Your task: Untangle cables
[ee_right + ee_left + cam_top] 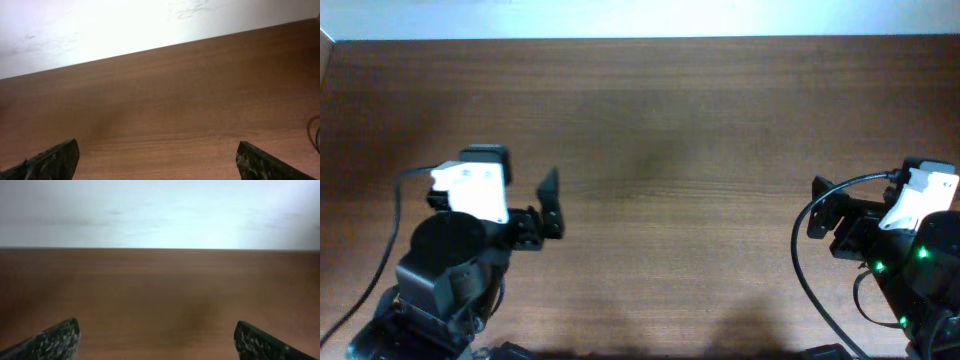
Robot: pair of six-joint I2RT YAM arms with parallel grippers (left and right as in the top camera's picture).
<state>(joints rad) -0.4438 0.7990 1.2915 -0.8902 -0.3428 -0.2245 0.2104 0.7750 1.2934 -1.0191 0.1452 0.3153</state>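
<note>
No thin task cables show in any view; they are out of view. My left gripper (550, 203) is open and empty over the wooden table (680, 130) at the left. In the left wrist view (157, 340) its two fingertips stand wide apart with only bare wood between them. My right gripper (818, 206) is open and empty at the right. In the right wrist view (157, 160) its fingertips are also wide apart over bare wood.
Thick black wires (390, 250) run from the left arm's wrist camera and the right arm's wrist camera. A pale wall (160, 210) borders the table's far edge. A dark curved line (316, 134) shows at the right edge of the right wrist view.
</note>
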